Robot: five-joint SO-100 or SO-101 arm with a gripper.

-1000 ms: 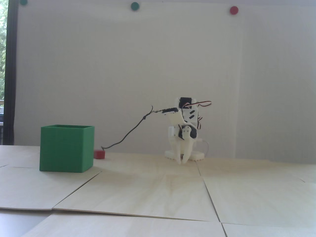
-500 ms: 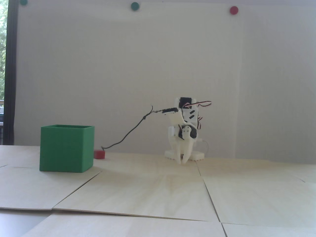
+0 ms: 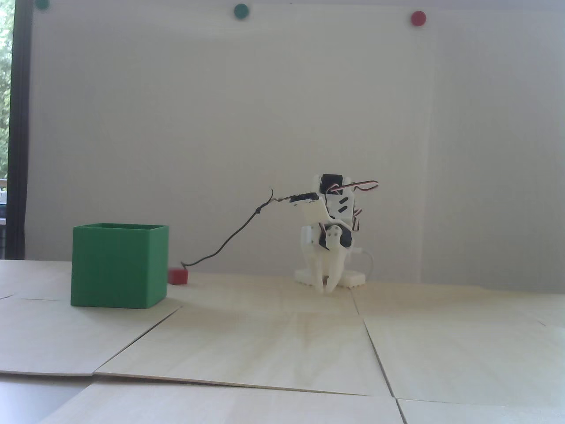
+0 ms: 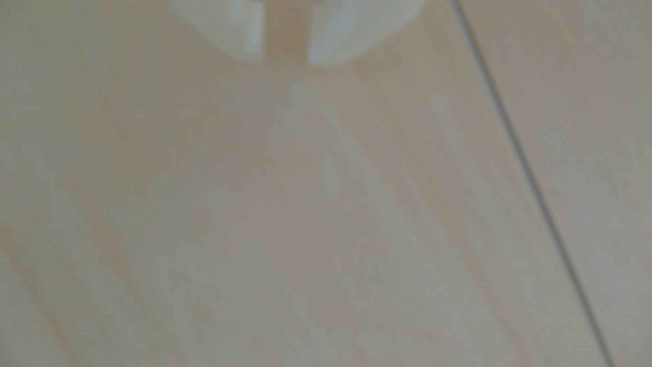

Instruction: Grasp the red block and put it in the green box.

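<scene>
The green box (image 3: 119,265) stands on the pale wooden table at the left of the fixed view, its top open. The small red block (image 3: 178,276) lies on the table just right of the box and a little behind it. The white arm is folded low at the centre, well right of the block. My gripper (image 3: 324,289) points down with its tips just above the table. In the wrist view the gripper (image 4: 285,60) shows as two white fingertips (image 4: 247,38) at the top edge with a narrow gap of bare table between them. It holds nothing. Block and box are out of the wrist view.
A thin black cable (image 3: 234,236) hangs from the arm down to the table beside the red block. Seams (image 3: 375,349) run between the table's wooden panels; one shows in the wrist view (image 4: 529,176). Round green and red dots (image 3: 417,17) sit high on the white wall.
</scene>
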